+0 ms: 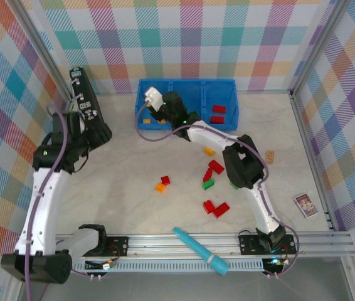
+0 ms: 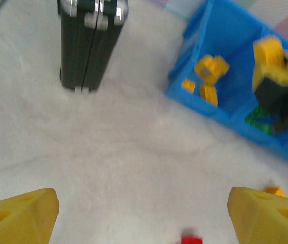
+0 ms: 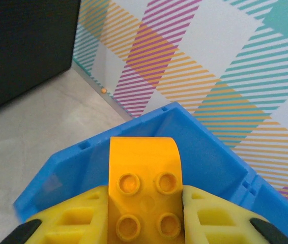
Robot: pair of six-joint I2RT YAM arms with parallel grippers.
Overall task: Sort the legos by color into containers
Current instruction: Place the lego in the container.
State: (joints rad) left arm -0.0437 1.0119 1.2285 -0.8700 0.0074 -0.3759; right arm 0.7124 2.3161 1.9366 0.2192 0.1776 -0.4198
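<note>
Marble table (image 1: 133, 157), black case (image 1: 86, 100) near blue bin (image 1: 227, 94)

Pale marbled tabletop (image 1: 121, 164) — long bright-blue plastic three-compartment bin (image 1: 233, 103) at far edge, black hard case (image 1: 86, 103) far left; loose red, green, orange studded plastic bricks (image 1: 216, 167) mid-table, small picture card (image 1: 305, 204) right.

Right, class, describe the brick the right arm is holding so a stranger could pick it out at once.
Find the blue bin at the far side of the table. Over its left end, the right arm's jaws clamp an orange brick. Unlike the yellow bricks lying inside, it is held in the air, showing four studs and one rounded end.
</note>
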